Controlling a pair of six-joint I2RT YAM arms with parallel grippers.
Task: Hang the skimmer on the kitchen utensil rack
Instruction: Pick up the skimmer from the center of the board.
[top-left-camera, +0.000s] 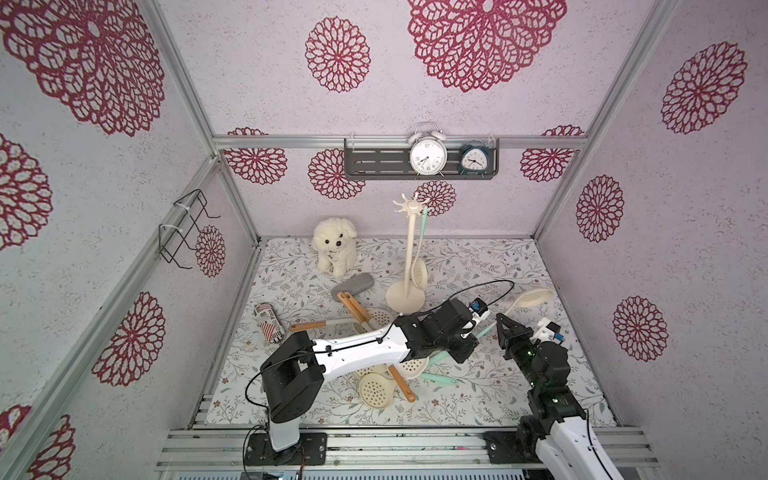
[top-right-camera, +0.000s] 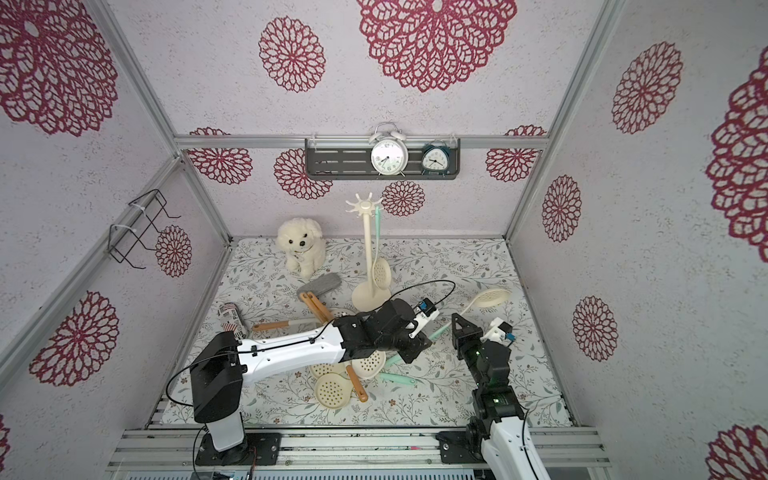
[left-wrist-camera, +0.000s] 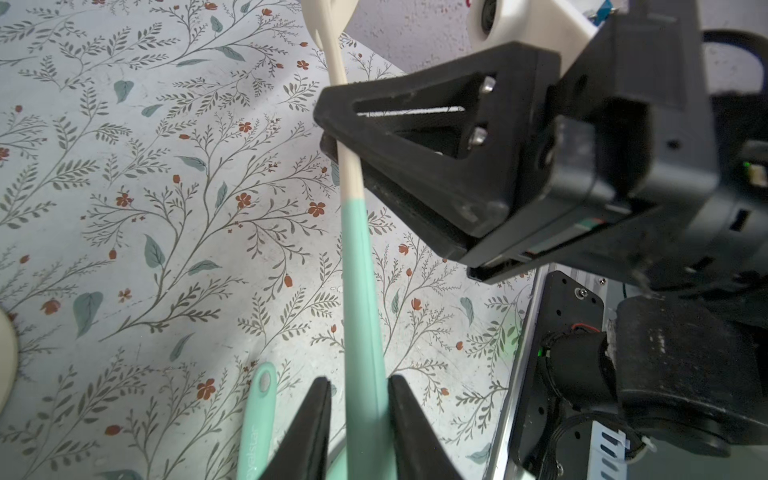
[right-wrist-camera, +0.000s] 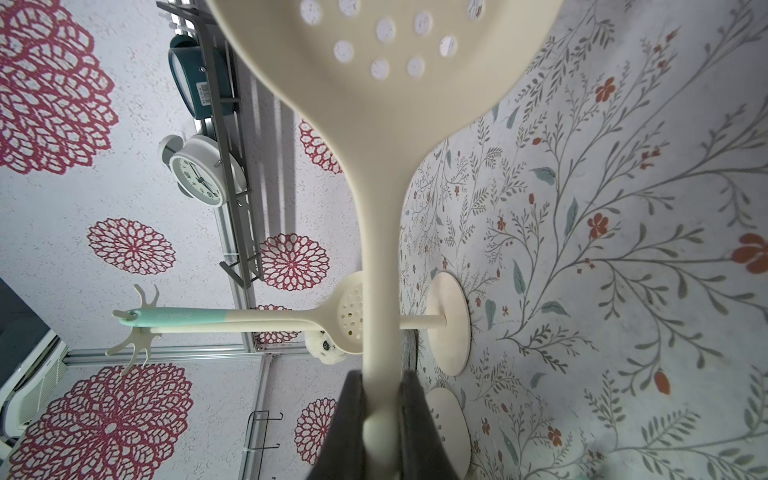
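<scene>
Fingers of right gripper (right-wrist-camera: 382, 377) clamped on skimmer (top-left-camera: 534, 298) at its cream neck. Fingers of left gripper (left-wrist-camera: 359, 384) close around its mint handle; can't tell if pinched. Skimmer spans both grippers, near base of kitchen utensil rack (top-left-camera: 409, 249), well apart from the hook crown. Second skimmer (top-left-camera: 419, 272) hangs there.

Lab test booth (aluminium frame (top-left-camera: 282, 142), wallpaper (top-left-camera: 457, 104))
</scene>
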